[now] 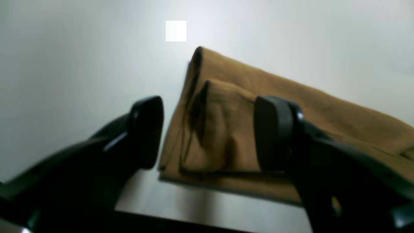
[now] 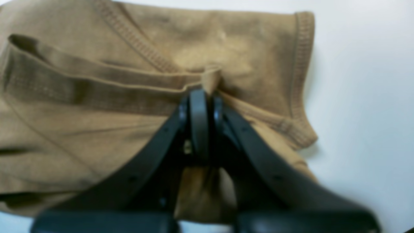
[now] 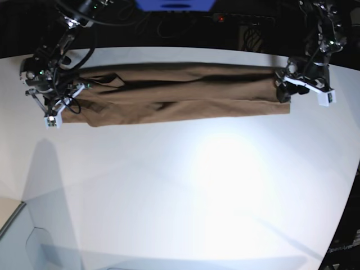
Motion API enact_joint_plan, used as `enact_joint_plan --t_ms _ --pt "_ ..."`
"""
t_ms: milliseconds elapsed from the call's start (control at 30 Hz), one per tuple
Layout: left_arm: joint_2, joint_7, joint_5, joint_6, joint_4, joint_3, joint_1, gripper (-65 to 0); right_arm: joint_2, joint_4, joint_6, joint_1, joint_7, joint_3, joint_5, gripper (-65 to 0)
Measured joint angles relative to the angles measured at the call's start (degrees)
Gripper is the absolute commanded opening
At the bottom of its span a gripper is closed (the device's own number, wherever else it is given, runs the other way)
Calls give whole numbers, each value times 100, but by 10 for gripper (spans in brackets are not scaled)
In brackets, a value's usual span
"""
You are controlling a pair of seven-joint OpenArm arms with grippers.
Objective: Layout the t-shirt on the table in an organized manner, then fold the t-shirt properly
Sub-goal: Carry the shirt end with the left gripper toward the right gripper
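Note:
The brown t-shirt (image 3: 180,93) lies folded lengthwise into a long strip across the far part of the white table (image 3: 197,185). My right gripper (image 2: 202,94) is shut on a fold of cloth by the ribbed collar at the strip's left end (image 3: 70,95). A hemmed sleeve edge (image 2: 302,64) lies to its right. My left gripper (image 1: 210,132) is open over the strip's other end (image 3: 284,87). One finger (image 1: 147,132) is off the cloth and the other finger (image 1: 275,132) is over it, with a folded layer of shirt (image 1: 223,123) between them.
The table's far edge (image 3: 169,49) runs just behind the shirt, with dark clutter, cables and a blue object (image 3: 174,4) beyond it. The table's edge curves down at the right (image 3: 351,185) and cuts off at the front left (image 3: 14,216). A bright glare (image 3: 225,163) lies mid-table.

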Motion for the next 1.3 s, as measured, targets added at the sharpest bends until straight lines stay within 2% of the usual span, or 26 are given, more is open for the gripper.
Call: enact_joint_plan --t_ms 400,600,733,800,1000,1033,1167,1300 --pt "-4 -63 9 -50 -708 2 -365 -225 -7 0 0 11 0 -2 -17 -650" --pt "-96 -345 -7 -74 -946 468 -476 -225 -7 -4 0 11 13 -2 -15 -650" --pt "-98 -457 -114 -181 -1128 505 -531 -232 -7 -7 0 11 24 -7 -13 -650" --pt "-98 -514 -103 -181 -1169 503 -546 -290 -7 -7 0 13 17 -7 -15 -650" --pt "-96 -437 -109 -155 -1233 501 -546 -631 -7 -7 0 13 17 -7 -17 -650" --pt "-96 -428 -109 -153 -1233 501 -546 -650 -7 -7 0 13 17 -7 -17 -650" --pt "-96 -203 -76 -28 -1045 514 -584 -650 -7 -13 0 76 -39 -7 -20 -650" --pt "-17 70 13 39 -72 535 -446 -648 -7 -26 -2 101 -39 -17 -42 -650"
